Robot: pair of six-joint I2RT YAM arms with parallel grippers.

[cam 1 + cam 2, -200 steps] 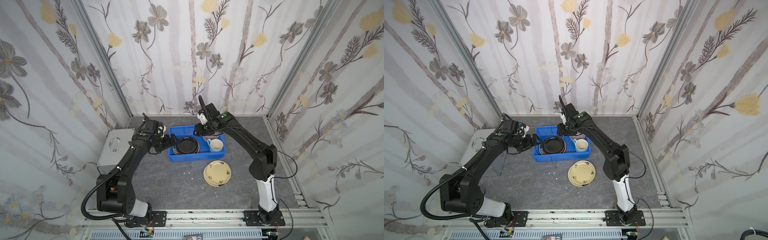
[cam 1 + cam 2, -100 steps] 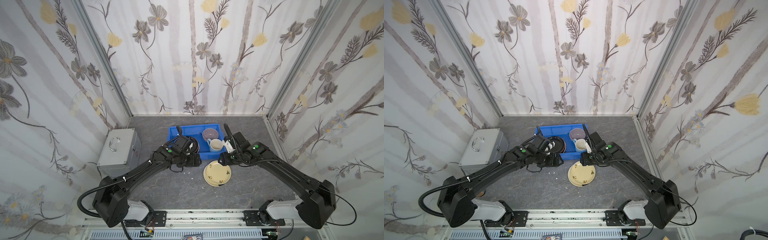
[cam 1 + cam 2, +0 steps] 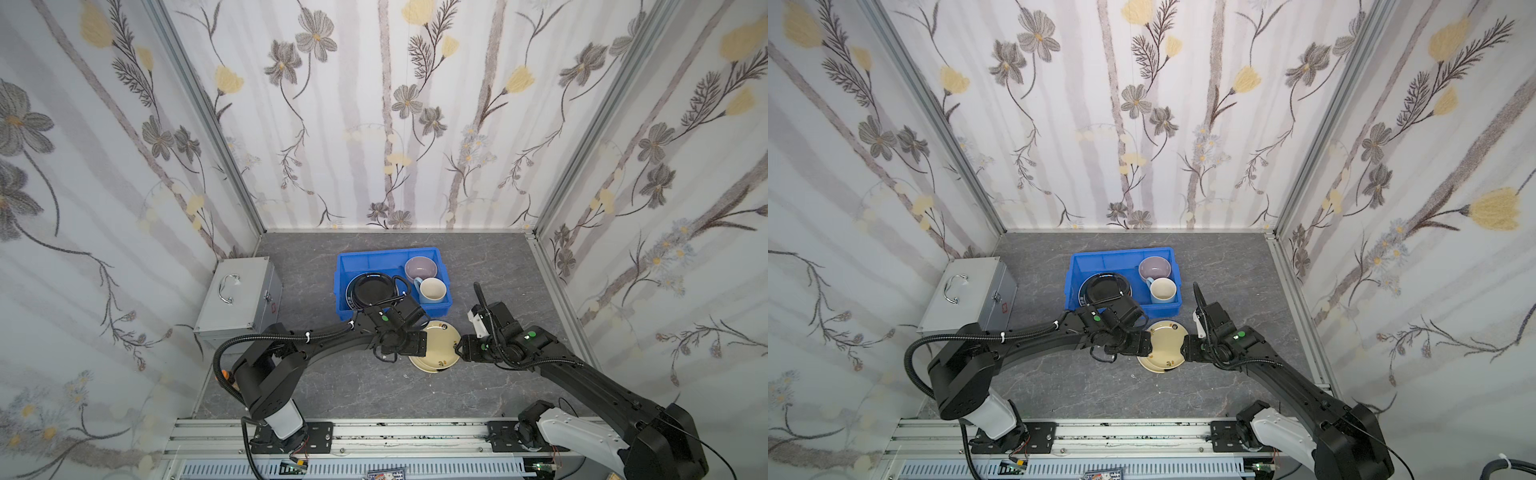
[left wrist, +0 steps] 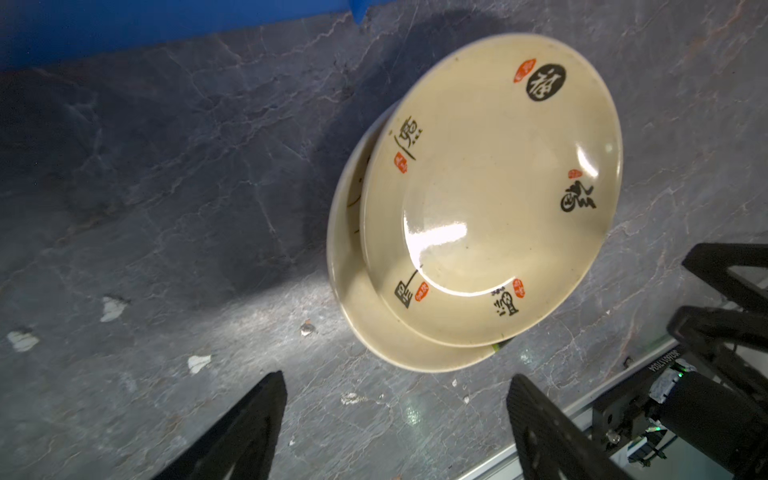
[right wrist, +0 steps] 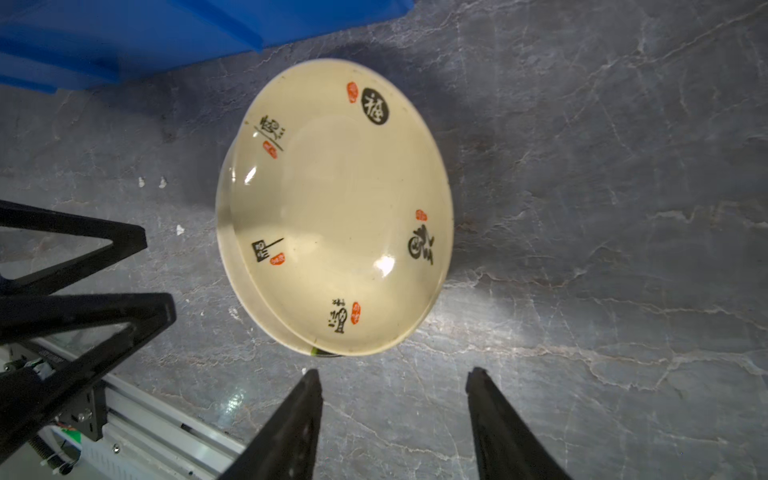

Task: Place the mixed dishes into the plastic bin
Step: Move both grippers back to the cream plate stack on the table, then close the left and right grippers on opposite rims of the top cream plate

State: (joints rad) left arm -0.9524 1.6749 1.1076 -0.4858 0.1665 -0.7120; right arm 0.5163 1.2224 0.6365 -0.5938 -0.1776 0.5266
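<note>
Two stacked cream plates (image 3: 438,347) (image 3: 1165,345) with black characters and red seals lie on the table in front of the blue plastic bin (image 3: 374,257) (image 3: 1113,255). Inside the bin are a black plate (image 3: 372,287), a lilac bowl (image 3: 420,268) and a pale blue mug (image 3: 432,289). My left gripper (image 3: 417,345) (image 4: 395,378) hangs open at the stack's left edge, its jaws wide and empty. On the stack's right edge my right gripper (image 3: 463,347) (image 5: 394,371) is open too, holding nothing. The upper plate (image 4: 490,191) (image 5: 336,208) sits off-centre on the lower plate (image 4: 374,332).
A grey metal case (image 3: 239,291) (image 3: 967,291) with a handle stands at the left wall. Flowered walls close in three sides. An aluminium rail runs along the front edge, well in front of both grippers.
Both arms have swung from the bin down to the front of the table, and now flank the cream plates. The lilac bowl now shows in the bin.
</note>
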